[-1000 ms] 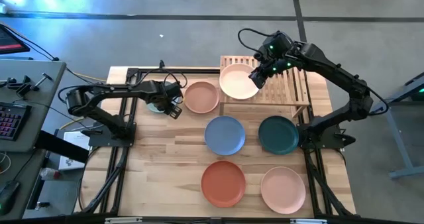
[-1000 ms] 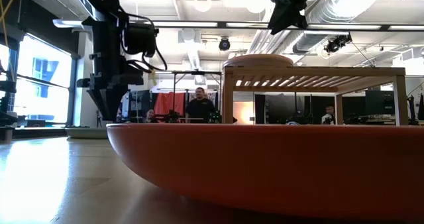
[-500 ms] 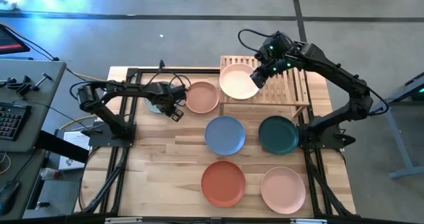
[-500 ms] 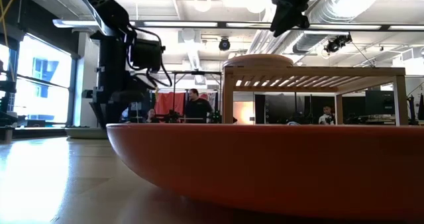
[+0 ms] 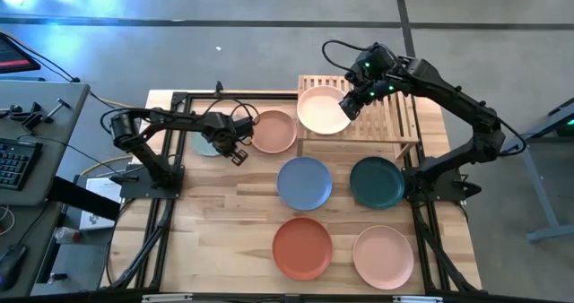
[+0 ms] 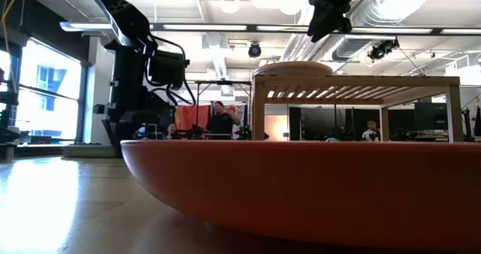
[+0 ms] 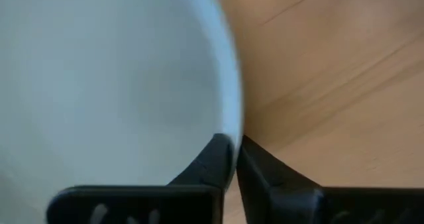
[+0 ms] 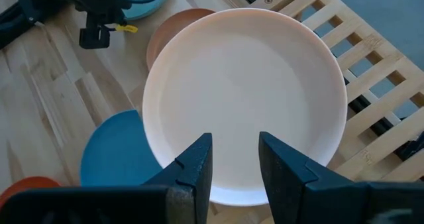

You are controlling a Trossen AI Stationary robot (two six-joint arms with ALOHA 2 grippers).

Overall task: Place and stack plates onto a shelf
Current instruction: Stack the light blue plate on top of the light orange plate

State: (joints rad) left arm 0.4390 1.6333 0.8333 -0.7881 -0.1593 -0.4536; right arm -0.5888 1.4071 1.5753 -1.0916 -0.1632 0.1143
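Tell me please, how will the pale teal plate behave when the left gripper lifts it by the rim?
The pale teal plate looks rigid, so it should probably rise without bending. The left gripper pinches only its rim edge, so the far side may sag. Its matte surface likely limits slipping.

High view. Left claw [image 5: 235, 151] low over the tabletop [image 5: 220, 222], at the edge of the pale teal plate [image 5: 206, 143], beside the peach plate [image 5: 273, 131]. Right claw [image 5: 352, 106] above the shelf [image 5: 395, 116], at the rim of the cream plate [image 5: 323, 110] lying on its slats. On the tabletop, apart from one another: blue plate [image 5: 304, 183], dark green plate [image 5: 377, 182], terracotta-orange plate [image 5: 302, 248], pink plate [image 5: 383, 257].
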